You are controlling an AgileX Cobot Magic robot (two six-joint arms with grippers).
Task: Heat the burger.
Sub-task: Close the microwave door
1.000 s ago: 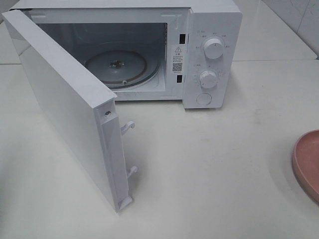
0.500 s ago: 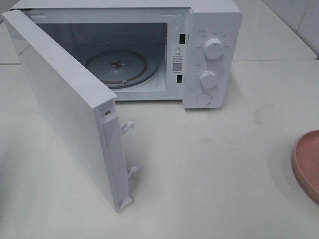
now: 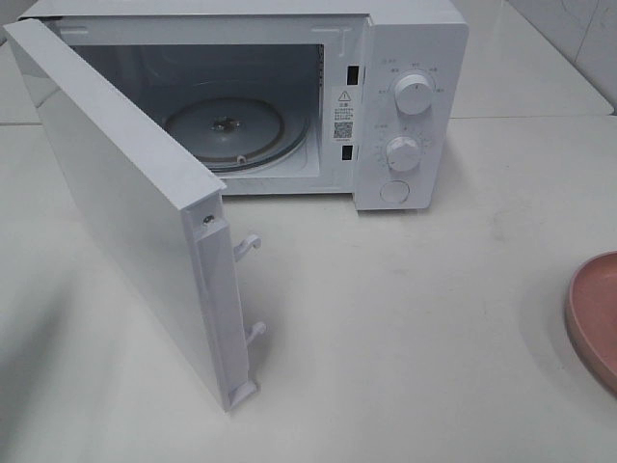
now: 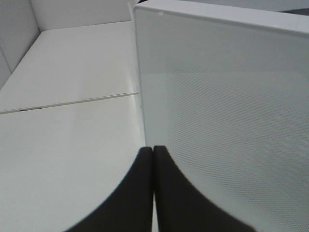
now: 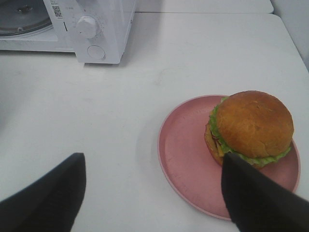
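The burger (image 5: 252, 126), with a golden-brown bun and a green lettuce frill, sits on a round pink plate (image 5: 186, 159). My right gripper (image 5: 152, 186) hovers above the table with its jaws wide apart and empty, one fingertip (image 5: 244, 186) over the plate beside the burger. In the exterior high view only the plate's rim (image 3: 593, 313) shows at the right edge and neither arm appears. My left gripper (image 4: 153, 166) is shut on nothing, its tips close to the outer face of the open microwave door (image 4: 227, 116).
A white microwave (image 3: 410, 87) stands at the back of the white table (image 3: 415, 328), its door (image 3: 135, 217) swung far open toward the front left. Inside lies the glass turntable (image 3: 231, 130). Two knobs and a button are on its right panel.
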